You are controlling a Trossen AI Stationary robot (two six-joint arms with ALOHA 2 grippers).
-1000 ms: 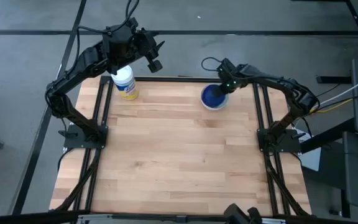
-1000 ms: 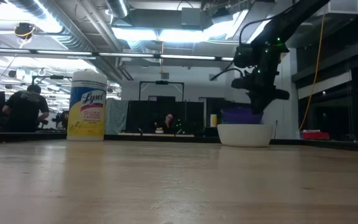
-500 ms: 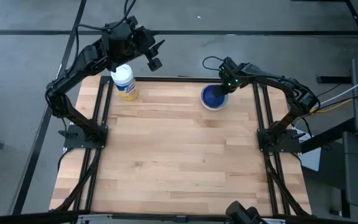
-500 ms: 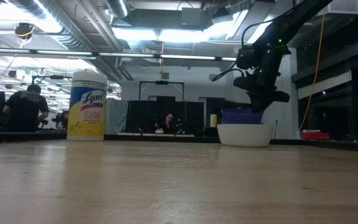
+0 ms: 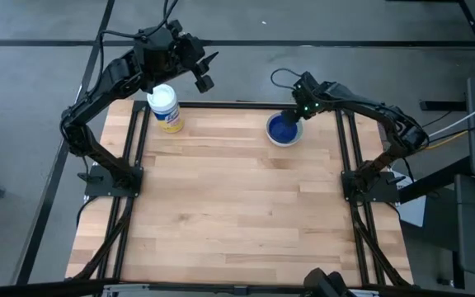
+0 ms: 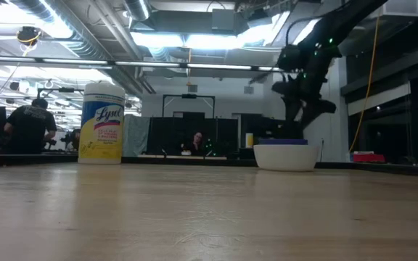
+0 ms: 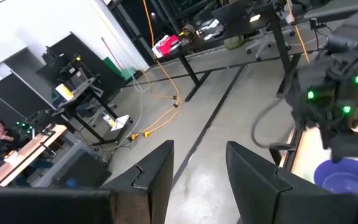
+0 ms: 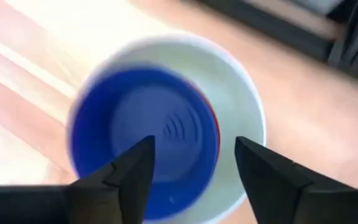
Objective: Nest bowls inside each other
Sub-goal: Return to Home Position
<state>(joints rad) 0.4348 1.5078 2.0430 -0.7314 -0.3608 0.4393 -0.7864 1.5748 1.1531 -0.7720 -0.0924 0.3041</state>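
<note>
At the table's far right stands a white bowl with a dark blue bowl nested in it. Only the blue rim shows above the white one. A sliver of a red bowl's rim shows between them. My right gripper hangs open just above the stack, pointing steeply down, with nothing between its fingers. My left gripper is open and held high beyond the table's far left edge.
A jar with a white lid and yellow label stands at the far left corner, below the left arm. The wooden table stretches bare toward the near edge. People sit in the room behind.
My right gripper has opened and let go of the dark blue bowl, then risen a little. The blue bowl, which stood well above the white rim, has dropped deeper into the stack.
</note>
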